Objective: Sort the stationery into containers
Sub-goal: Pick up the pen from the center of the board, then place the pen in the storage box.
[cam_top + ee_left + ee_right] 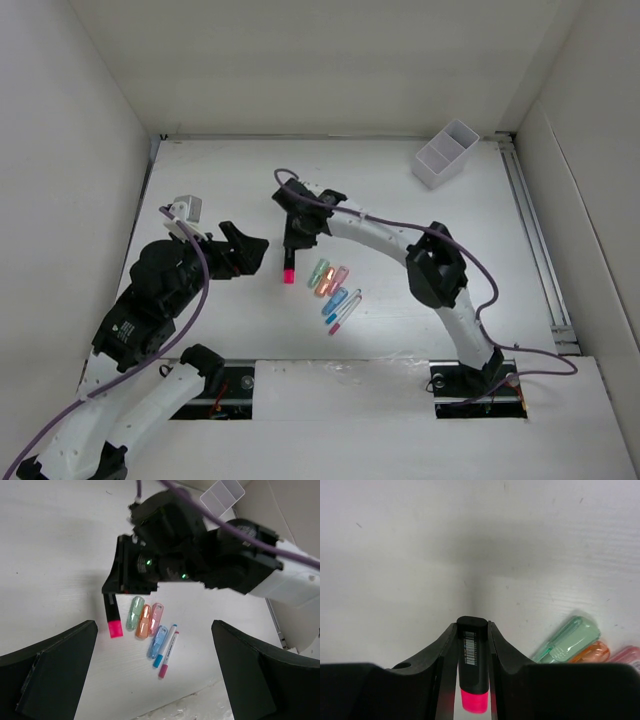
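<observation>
The right fingers (442, 652) pinch the marker (472, 655), its long axis running 12 to 6 in the top view, pink end at 6 over the counter (220, 180). The box (445, 172) stands well apart at 2 o'clock. The left fingers (55, 670) are spread and empty, at 9 o'clock.

Bare table (500, 230) is seen between the pieces (328, 282) and the box (446, 153), crossed only by the right arm (435, 270). The marker (288, 268) is hemmed in, with the pieces just to its right and the left gripper (252, 248) near on its left.
</observation>
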Action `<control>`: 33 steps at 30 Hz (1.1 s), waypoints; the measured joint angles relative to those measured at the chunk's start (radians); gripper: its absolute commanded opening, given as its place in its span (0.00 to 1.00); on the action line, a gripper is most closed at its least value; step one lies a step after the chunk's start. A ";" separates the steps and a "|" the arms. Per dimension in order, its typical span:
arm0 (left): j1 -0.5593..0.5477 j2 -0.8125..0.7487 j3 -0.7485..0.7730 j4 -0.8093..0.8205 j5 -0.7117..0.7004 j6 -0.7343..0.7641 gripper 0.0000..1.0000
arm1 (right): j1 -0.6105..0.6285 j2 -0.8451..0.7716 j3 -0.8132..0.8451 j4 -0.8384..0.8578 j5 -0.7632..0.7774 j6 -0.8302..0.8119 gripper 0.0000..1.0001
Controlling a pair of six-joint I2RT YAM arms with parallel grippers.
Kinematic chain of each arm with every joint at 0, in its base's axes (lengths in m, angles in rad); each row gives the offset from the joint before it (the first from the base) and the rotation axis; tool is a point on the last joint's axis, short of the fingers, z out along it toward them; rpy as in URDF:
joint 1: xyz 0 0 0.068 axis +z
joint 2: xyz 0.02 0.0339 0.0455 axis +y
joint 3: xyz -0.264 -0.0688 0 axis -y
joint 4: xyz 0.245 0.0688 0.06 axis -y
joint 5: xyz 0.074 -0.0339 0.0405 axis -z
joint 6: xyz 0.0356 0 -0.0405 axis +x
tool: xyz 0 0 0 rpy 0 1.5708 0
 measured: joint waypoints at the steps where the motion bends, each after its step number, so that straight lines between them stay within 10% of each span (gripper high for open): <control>1: 0.000 0.001 0.000 0.001 0.000 0.000 1.00 | -0.016 -0.013 0.011 0.002 -0.008 0.000 0.00; 18: 0.000 0.140 -0.049 0.088 0.041 0.000 1.00 | -0.848 -0.134 0.262 0.188 0.282 -0.145 0.00; 33: 0.000 0.232 -0.050 0.177 0.047 0.004 1.00 | -0.891 0.160 0.377 0.588 0.623 -0.501 0.00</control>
